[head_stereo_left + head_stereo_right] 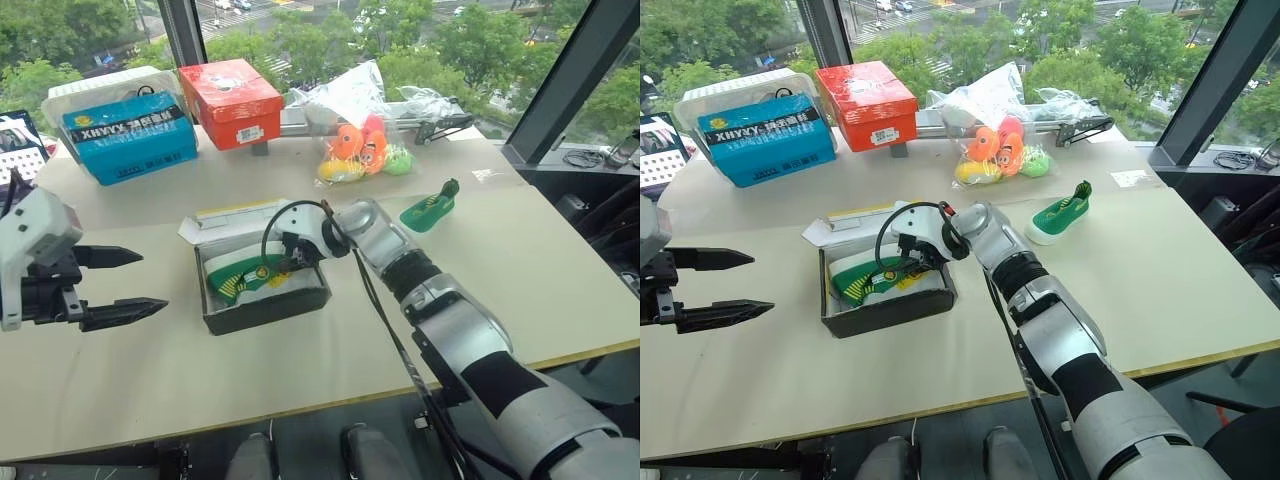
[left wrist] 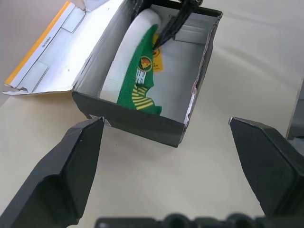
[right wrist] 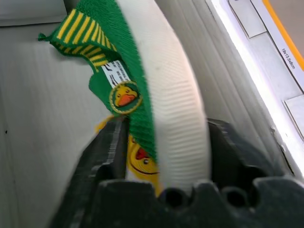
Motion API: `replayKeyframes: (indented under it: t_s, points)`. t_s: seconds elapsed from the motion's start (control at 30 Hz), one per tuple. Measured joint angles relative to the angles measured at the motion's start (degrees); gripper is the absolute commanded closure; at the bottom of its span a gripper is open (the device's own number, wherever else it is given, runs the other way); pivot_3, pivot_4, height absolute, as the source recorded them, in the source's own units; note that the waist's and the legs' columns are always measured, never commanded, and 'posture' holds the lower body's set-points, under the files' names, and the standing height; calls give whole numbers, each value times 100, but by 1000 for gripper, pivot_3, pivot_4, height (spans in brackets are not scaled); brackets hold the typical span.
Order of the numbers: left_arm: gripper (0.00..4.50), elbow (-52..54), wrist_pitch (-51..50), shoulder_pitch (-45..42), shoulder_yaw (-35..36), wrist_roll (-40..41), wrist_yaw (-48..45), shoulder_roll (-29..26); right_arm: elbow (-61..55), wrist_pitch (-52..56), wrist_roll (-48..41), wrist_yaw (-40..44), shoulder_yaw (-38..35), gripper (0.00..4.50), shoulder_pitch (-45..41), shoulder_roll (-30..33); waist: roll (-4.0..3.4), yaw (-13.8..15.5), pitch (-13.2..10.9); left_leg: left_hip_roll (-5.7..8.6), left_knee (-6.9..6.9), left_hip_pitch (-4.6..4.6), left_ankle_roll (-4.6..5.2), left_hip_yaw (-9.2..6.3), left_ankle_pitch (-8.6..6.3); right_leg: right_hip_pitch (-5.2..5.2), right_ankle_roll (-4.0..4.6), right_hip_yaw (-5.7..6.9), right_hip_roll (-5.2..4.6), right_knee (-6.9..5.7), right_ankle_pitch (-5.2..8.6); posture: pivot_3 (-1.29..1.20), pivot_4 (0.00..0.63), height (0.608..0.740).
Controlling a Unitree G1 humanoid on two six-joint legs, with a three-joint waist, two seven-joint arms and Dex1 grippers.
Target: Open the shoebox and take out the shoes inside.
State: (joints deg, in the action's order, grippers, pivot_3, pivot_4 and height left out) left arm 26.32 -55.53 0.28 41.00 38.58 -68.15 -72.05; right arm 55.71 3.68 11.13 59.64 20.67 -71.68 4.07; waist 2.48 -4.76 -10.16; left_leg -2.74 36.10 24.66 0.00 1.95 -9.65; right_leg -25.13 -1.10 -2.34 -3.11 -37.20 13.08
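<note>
The right gripper (image 3: 159,142) reaches into the open shoebox (image 1: 262,300), its two fingers closing on either side of the green shoe (image 3: 156,95) lying on its side there. The other green shoe (image 1: 432,208) sits on the table (image 1: 300,380) beyond that arm. The left gripper (image 1: 115,285) hovers beside the box, jaws spread wide and empty.

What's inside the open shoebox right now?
Inside the shoebox lies one green shoe on its side, with the right gripper closing around it. The shoe covers part of the white floor, so what lies beneath it is hidden.
</note>
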Motion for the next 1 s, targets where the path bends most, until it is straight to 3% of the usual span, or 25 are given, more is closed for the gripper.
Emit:
replayKeyframes:
  t_s: [0.07,0.17,0.3,0.43,0.7,1.0]
  points:
    - [0,-1,4,-32,-36,0,9,0,-81,0,-2,-4,-6,3817,40,39,0,-10,0,0,-1,0,0,0,0,0,0,0,0,0,0,0,150,740]
    - [0,-11,28,-68,-162,0,17,0,-325,-137,42,11,64,4018,159,153,0,-5,0,2,-2,4,0,0,0,-2,0,0,-1,2,0,0,150,740]
    - [0,-96,52,-221,-324,1,44,-1,-1136,-901,352,-131,344,4027,476,394,-1,3,-1,1,-2,10,-1,2,0,-10,-1,-2,0,1,0,0,150,740]
    - [0,-170,179,-487,-658,5,76,-1,-1972,-1403,1013,-848,698,4027,582,439,0,-7,-1,0,-1,10,-1,3,0,-13,0,-4,2,-4,0,0,150,740]
    - [0,-337,309,-749,-1017,1,121,-2,-2115,-1406,1101,-1519,739,4027,688,380,1,79,0,1,0,13,-1,5,0,-11,0,-3,1,0,0,0,150,740]
    - [0,-448,450,-1019,-1400,0,133,0,-2630,-1140,1472,-2097,551,4027,661,935,1,90,0,0,5,17,-1,5,0,-15,0,-5,4,-2,1,0,150,740]
